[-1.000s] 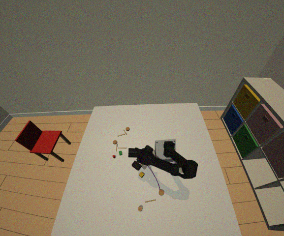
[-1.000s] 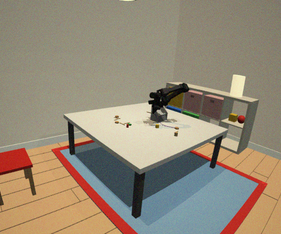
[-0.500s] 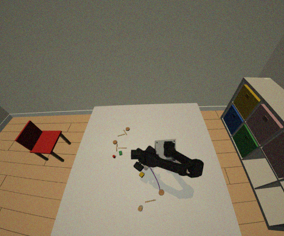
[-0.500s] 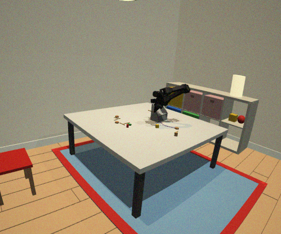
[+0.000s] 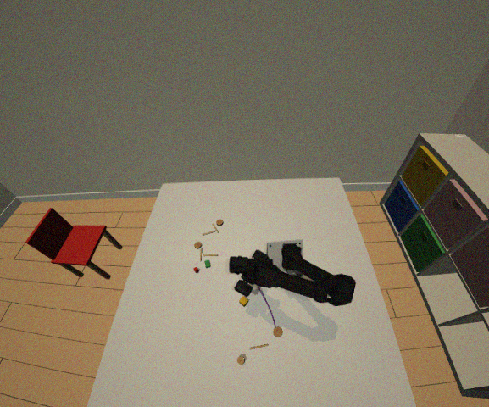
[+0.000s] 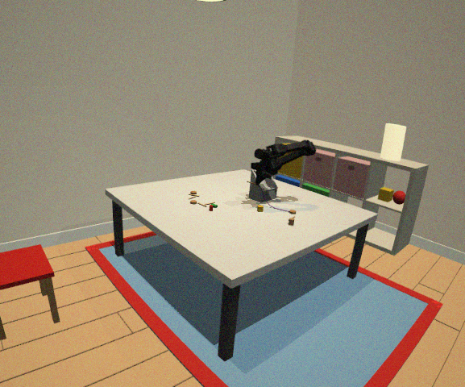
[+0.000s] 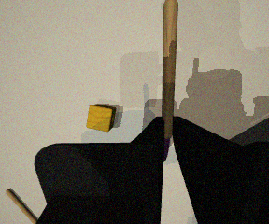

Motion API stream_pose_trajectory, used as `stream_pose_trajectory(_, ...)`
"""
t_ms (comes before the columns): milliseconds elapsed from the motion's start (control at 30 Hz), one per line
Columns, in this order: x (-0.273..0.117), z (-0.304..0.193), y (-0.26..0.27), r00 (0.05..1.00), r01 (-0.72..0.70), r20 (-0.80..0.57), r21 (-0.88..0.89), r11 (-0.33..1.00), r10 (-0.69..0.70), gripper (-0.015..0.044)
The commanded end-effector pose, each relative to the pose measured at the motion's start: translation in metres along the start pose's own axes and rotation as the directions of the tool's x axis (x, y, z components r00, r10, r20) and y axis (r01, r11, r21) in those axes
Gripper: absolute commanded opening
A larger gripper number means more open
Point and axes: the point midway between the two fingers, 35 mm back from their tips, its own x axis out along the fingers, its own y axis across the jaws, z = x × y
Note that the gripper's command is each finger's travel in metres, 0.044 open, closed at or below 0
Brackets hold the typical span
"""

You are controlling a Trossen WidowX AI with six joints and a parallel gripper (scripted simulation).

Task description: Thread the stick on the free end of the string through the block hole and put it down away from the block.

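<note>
My gripper [image 7: 166, 123] is shut on the wooden stick [image 7: 170, 47] [image 6: 250, 181] at its string end. The stick points away from the fingers, above the table. In the top view the arm hides the stick and fingertips. The purple string [image 5: 269, 304] [image 6: 278, 207] [image 7: 166, 151] runs from the gripper to its round wooden button [image 5: 277, 331] [image 6: 292, 211] on the table. What looks like the wooden block [image 5: 241, 359] [image 6: 291, 222] stands beyond that button, apart from the string; its hole cannot be made out.
A yellow cube [image 5: 244, 301] [image 6: 259, 208] [image 7: 101, 118] lies near the gripper. A loose stick [image 5: 258, 346] lies between block and button. A green piece [image 5: 208, 264], a red piece [image 5: 196, 270], loose sticks [image 5: 210, 254] and two buttons [image 5: 197, 244] [image 5: 219, 222] lie farther left.
</note>
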Motion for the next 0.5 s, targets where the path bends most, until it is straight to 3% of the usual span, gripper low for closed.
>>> stream_pose_trajectory(0, -0.0006, -0.0022, -0.0025, 0.999, -0.036, 0.003, -0.105, 0.994, 0.036, 0.0000)
stream_pose_trajectory(167, -0.0010, -0.0033, -0.0048, 0.997, -0.072, 0.003, -0.222, 0.972, 0.075, 0.0000)
stream_pose_trajectory(467, -0.0010, -0.0039, -0.0063, 0.996, -0.088, -0.006, -0.280, 0.956, 0.090, 0.0000)
